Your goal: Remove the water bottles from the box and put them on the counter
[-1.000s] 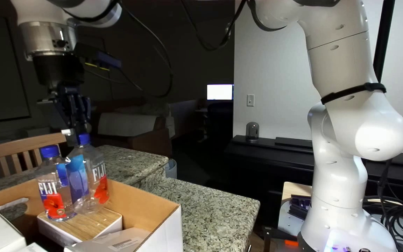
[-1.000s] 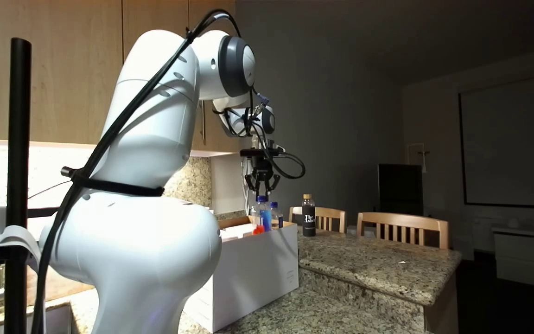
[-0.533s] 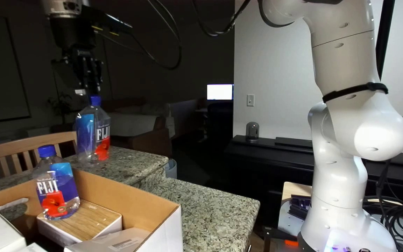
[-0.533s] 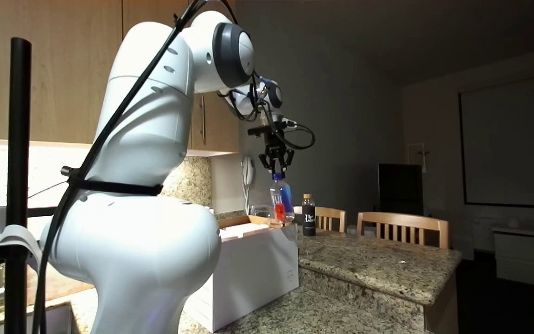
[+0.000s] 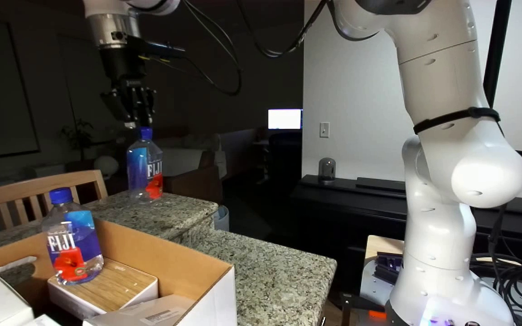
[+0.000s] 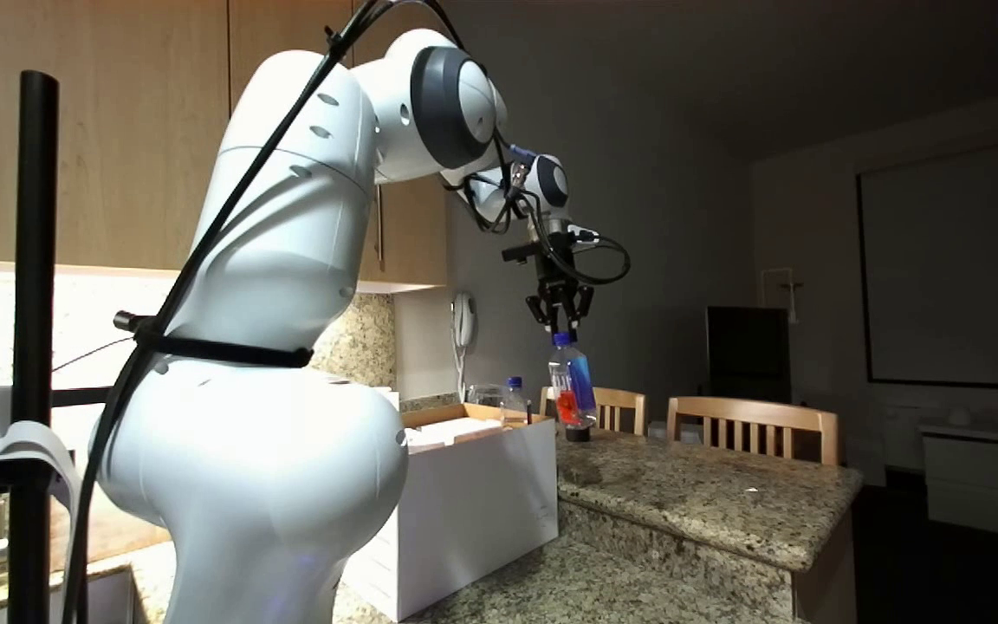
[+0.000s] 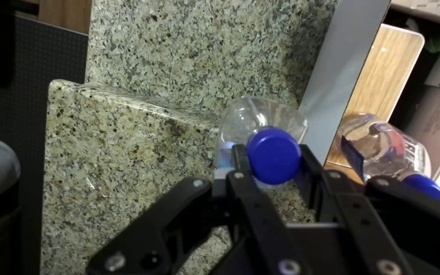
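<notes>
In the wrist view the gripper point(image 7: 272, 152) has its fingers drawn in on both sides of the blue cap point(image 7: 274, 160), so the held water bottle point(image 7: 256, 114) hangs by that alone. A cap is a small, round purchase; the likeliest trouble is a swing or slip if the motion stops sharply or the base meets something. The bottle overlaps the step where the counter point(image 7: 128, 160) rises to its upper level – let go across that edge, it would probably topple. The outer wall of the box point(image 7: 338, 72) lies just beside it here, and a drift that way could catch the base on the rim.

In an exterior view the second water bottle point(image 5: 73, 240) stands inside the box on a wood-topped block point(image 5: 120, 283), while the held one is roughly upright at the raised counter. Whether its base touches the surface I cannot tell; a release made too high would drop it.

In an exterior view the held bottle leans slightly, and a dark object point(image 6: 578, 434) sits behind it, mostly hidden, only its foot showing – the gap is unreadable, so pushing further that way could knock it over.
</notes>
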`<action>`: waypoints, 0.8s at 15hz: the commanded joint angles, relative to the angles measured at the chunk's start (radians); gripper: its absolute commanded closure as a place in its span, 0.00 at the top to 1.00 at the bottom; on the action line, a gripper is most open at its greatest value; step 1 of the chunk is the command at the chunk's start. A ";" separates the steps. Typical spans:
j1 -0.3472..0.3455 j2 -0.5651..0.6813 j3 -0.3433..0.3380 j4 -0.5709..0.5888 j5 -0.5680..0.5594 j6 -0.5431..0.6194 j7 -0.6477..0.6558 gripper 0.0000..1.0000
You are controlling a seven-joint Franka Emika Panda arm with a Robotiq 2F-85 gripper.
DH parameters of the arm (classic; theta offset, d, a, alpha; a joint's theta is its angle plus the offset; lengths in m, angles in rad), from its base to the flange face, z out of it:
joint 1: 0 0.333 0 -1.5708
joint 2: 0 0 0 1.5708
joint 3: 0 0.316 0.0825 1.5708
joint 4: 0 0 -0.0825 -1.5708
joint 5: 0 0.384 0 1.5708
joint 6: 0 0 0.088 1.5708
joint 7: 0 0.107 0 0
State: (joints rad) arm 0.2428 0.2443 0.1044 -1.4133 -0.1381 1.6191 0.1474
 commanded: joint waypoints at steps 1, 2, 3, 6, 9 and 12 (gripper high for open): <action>-0.017 0.048 0.001 0.005 -0.011 0.084 0.027 0.15; -0.018 0.058 -0.002 0.001 -0.013 0.123 0.028 0.15; -0.016 0.067 -0.005 -0.005 -0.016 0.170 0.035 0.15; -0.010 0.101 -0.017 -0.007 -0.021 0.250 0.056 0.15; -0.004 0.147 -0.029 0.010 -0.031 0.244 0.079 0.15; -0.004 0.184 -0.041 0.022 -0.031 0.238 0.097 0.15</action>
State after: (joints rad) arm 0.2365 0.3956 0.0724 -1.4133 -0.1399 1.8556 0.2002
